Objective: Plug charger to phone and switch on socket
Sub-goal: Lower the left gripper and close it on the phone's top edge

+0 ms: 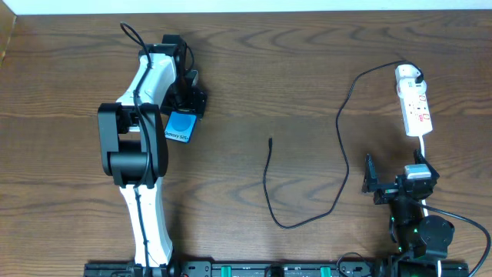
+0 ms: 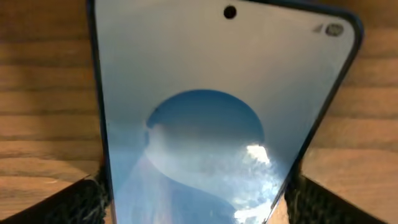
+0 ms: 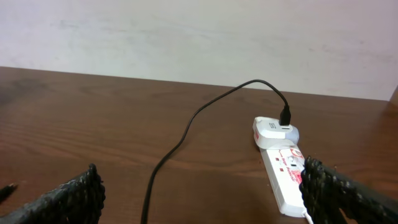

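Note:
The phone (image 1: 178,127), blue screen up, lies on the wooden table at the left. In the left wrist view the phone (image 2: 199,124) fills the middle of the frame. My left gripper (image 1: 181,117) (image 2: 198,193) straddles it, a black finger (image 2: 87,202) against each long edge. The charger (image 1: 342,131) runs as a thin black cable from the socket (image 1: 415,104) at the far right, down in a loop, to its free plug tip (image 1: 270,141) at mid-table. My right gripper (image 1: 396,175) (image 3: 199,193) stands open just below the socket (image 3: 283,174), holding nothing.
A white adapter (image 3: 273,132) sits in the socket's far end with the black cable (image 3: 186,130) coming out of it. A white cord (image 1: 424,146) leaves the socket's near end toward my right arm. A pale wall stands behind the table's far edge.

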You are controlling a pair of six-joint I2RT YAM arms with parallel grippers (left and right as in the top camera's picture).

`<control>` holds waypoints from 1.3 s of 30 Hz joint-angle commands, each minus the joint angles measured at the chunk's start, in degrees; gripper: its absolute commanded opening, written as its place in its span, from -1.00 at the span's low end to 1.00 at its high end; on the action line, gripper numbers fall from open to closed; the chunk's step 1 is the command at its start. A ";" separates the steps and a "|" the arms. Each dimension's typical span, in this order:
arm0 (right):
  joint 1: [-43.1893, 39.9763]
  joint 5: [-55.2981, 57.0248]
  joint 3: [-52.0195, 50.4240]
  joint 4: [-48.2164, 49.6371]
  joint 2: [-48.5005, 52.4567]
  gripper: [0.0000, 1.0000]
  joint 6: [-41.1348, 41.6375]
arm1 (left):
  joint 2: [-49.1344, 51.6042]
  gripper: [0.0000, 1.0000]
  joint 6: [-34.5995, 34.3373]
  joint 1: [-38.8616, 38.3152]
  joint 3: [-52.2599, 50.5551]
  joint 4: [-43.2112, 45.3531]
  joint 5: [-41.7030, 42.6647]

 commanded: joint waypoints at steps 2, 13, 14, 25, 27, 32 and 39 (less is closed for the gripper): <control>0.50 0.44 -0.09 -0.26 -0.35 0.98 -0.57 | 1.42 0.75 0.42 -0.17 -1.25 -0.33 1.57; 0.50 0.46 -0.09 -0.26 -0.35 0.98 -0.57 | 1.42 0.89 1.73 -0.17 -1.25 -1.46 1.60; 0.50 0.44 -0.09 -0.26 -0.35 0.99 -0.57 | 1.42 0.93 2.60 -0.17 -1.25 -1.95 1.60; 0.50 0.44 -0.09 -0.26 -0.35 0.99 -0.57 | 1.42 0.95 6.86 -0.15 -1.25 -3.89 1.51; 0.50 0.44 -0.09 -0.26 -0.35 0.98 -0.57 | 1.42 0.96 6.84 -0.15 -1.25 -3.67 1.53; 0.50 0.44 -0.09 -0.26 -0.35 0.99 -0.57 | 1.42 0.95 6.78 -0.17 -1.25 -0.63 1.55; 0.50 0.44 -0.09 -0.26 -0.35 0.98 -0.57 | 1.42 0.95 6.80 -0.11 -1.25 1.64 1.33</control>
